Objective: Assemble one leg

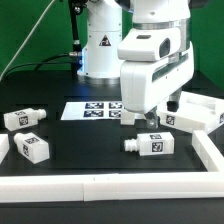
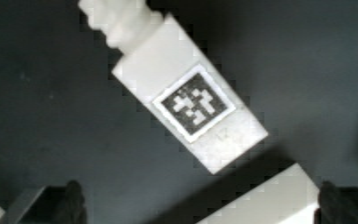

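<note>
Item: the leg (image 1: 151,144), a small white rectangular block with a black-and-white square tag on its upper face and a short round stub at one end. It lies flat on the black table (image 1: 90,155), with the stub toward the exterior view's left. In the wrist view the leg (image 2: 185,95) runs diagonally across the frame with the tag facing the camera. Item: the gripper (image 1: 150,121), poised directly above the leg and apart from it. In the wrist view the gripper (image 2: 197,205) has its two dark fingers (image 2: 51,205) set wide apart at either side, clamped on nothing. Item: the marker board (image 1: 92,108), flat on the table behind the leg and partly hidden by the arm. Item: second block (image 1: 22,118), white and tagged, lying at the exterior view's left, well apart from the leg. Item: third block (image 1: 32,148), white and tagged, just in front of the second block. Item: large white part (image 1: 198,112) with a tag on its near face, at the exterior view's right, near the gripper. Item: white border wall (image 1: 100,186) along the table's front edge.
</note>
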`<state>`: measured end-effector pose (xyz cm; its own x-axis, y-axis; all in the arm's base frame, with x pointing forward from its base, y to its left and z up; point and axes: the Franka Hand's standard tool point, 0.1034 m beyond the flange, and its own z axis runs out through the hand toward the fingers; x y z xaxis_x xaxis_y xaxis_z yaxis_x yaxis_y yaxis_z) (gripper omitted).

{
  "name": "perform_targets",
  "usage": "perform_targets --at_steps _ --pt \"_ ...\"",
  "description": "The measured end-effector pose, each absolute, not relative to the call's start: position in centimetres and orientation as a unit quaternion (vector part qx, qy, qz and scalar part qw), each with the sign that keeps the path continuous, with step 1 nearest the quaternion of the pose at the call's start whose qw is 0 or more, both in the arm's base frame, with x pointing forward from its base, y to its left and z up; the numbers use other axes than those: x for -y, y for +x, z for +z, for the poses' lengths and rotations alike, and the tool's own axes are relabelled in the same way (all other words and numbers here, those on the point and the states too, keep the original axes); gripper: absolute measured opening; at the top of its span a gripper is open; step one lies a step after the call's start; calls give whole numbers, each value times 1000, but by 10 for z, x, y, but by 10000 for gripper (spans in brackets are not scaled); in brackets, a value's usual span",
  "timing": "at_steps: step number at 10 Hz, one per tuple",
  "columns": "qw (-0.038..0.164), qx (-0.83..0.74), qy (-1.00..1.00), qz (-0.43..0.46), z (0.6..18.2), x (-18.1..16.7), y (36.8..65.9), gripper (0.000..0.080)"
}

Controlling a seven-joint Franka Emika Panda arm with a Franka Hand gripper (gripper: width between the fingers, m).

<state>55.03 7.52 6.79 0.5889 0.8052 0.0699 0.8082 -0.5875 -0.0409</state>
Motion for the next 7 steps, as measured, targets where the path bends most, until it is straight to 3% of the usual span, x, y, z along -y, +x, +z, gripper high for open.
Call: perform_targets --at_steps 3,5,7 --pt "32 464 -885 -26 65 -74 550 650" --pt "17 535 -843 -49 35 -57 536 650" --pt "12 562 -825 -54 17 -60 535 650"
